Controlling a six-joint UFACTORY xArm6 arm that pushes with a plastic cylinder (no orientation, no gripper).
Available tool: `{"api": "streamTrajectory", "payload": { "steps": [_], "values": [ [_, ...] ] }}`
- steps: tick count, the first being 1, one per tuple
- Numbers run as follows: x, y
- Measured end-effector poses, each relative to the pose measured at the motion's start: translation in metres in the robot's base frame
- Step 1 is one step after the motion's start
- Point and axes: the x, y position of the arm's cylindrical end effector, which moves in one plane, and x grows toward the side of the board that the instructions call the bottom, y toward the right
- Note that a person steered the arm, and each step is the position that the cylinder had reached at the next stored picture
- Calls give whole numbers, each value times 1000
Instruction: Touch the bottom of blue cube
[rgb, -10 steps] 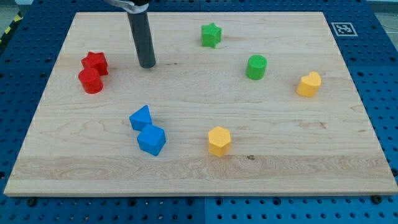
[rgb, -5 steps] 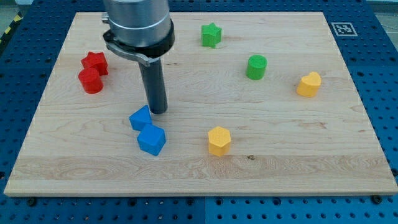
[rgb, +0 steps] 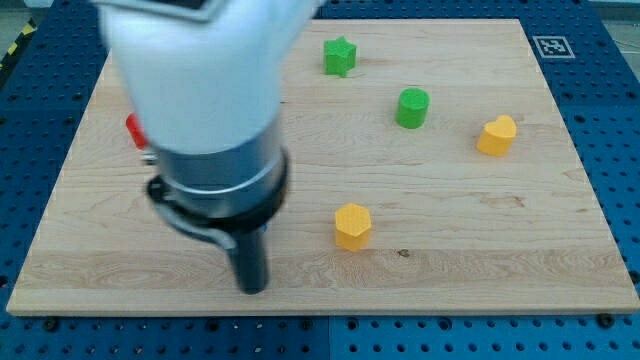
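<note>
My tip (rgb: 253, 288) rests on the wooden board (rgb: 480, 230) near the view's bottom edge, left of centre. The arm's wide body (rgb: 200, 100) fills the view's left and covers the spot where the blue cube and the other blue block lay, so only a small bit of blue shows. Only a sliver of a red block (rgb: 133, 128) shows at the arm's left edge. I cannot tell whether the tip touches the blue cube.
A yellow hexagonal block (rgb: 352, 225) lies right of the tip. A green star (rgb: 339, 55) and a green cylinder (rgb: 411, 107) lie toward the view's top. Another yellow block (rgb: 496, 135) lies at the right. A fiducial tag (rgb: 551, 46) marks the top right corner.
The tip has moved from the view's top, past the blue blocks, down to near the board's bottom edge. The arm body now hides nearly all of both blue blocks and most of the red ones.
</note>
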Motion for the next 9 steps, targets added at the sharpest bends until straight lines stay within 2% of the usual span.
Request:
{"api": "streamTrajectory", "payload": {
  "steps": [2,4,6,7,9],
  "values": [
    [-42,-16],
    [-67,-16],
    [-66,-48],
    [-80,-42],
    [-77,-25]
  ]
}}
